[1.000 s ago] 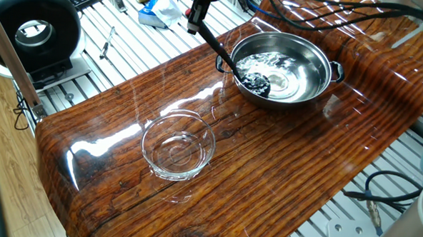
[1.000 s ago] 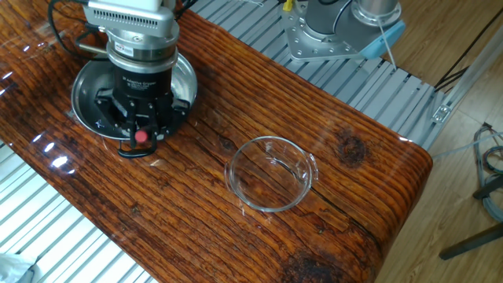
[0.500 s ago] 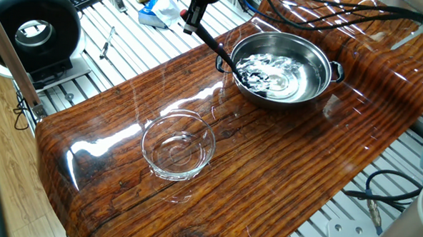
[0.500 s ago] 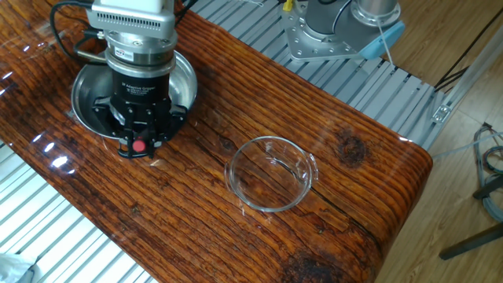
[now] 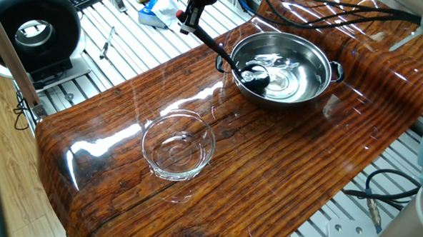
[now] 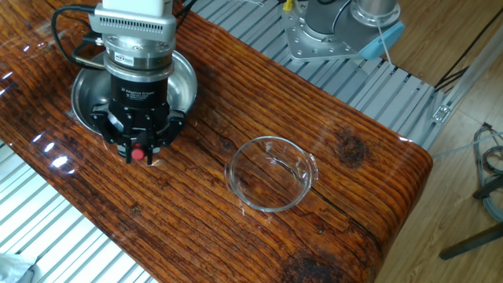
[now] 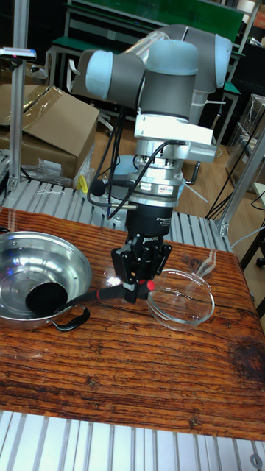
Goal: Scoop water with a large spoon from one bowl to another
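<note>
The arm hung down over the wooden table (image 5: 281, 171), wrist tilted. Its gripper (image 7: 138, 283) was clenched on the red-tipped end of the ladle (image 7: 81, 296). The handle slanted down over the rim of the steel bowl (image 7: 62, 261), with the scoop low inside among the water (image 5: 288, 75). The glass bowl (image 5: 178, 145) stood well apart, nearer the table's other end.
</note>
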